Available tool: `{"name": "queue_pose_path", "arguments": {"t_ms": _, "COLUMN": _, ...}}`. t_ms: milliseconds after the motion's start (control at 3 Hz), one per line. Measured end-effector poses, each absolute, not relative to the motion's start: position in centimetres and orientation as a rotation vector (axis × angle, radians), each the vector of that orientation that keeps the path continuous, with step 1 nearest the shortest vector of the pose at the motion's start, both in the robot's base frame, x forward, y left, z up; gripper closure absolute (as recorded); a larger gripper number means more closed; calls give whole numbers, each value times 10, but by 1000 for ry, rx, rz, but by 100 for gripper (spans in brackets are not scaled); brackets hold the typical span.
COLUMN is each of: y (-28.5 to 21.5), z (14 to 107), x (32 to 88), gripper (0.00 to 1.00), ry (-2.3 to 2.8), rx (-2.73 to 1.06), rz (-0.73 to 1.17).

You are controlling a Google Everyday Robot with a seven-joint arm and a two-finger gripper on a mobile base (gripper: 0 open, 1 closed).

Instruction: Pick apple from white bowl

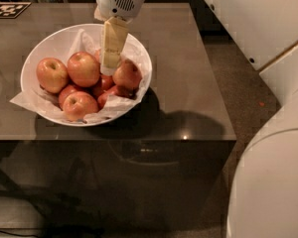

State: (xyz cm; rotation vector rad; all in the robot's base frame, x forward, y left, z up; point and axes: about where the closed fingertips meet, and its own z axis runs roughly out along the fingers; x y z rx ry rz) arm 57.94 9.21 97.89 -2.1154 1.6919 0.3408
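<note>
The white bowl (49, 43) stands on the left part of the grey table, lined with crumpled white paper and holding several apples. The apple (83, 68), the largest and rosy red-orange, lies in the middle of the heap. A yellower-orange apple (52, 75) lies to its left, and smaller dark red apples (105, 84) lie below it. My gripper (109, 69) hangs down from the top over the bowl. Its tip is just right of the apple, above the gap between it and another red apple (127, 75). It holds nothing that I can see.
The grey table (188, 83) ends at a front edge just below the bowl and a right edge near the brown floor (238, 83). White robot arm parts (268, 29) fill the right side. A black-and-white marker tag (9, 9) lies at the table's far left corner.
</note>
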Motion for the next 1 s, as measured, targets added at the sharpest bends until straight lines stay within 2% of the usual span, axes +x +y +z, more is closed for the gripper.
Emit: {"name": "queue_pose_path", "arguments": {"t_ms": 1000, "y": 125, "z": 930, "x": 573, "gripper": 0, "ry": 1770, "rx": -2044, "rz": 554}}
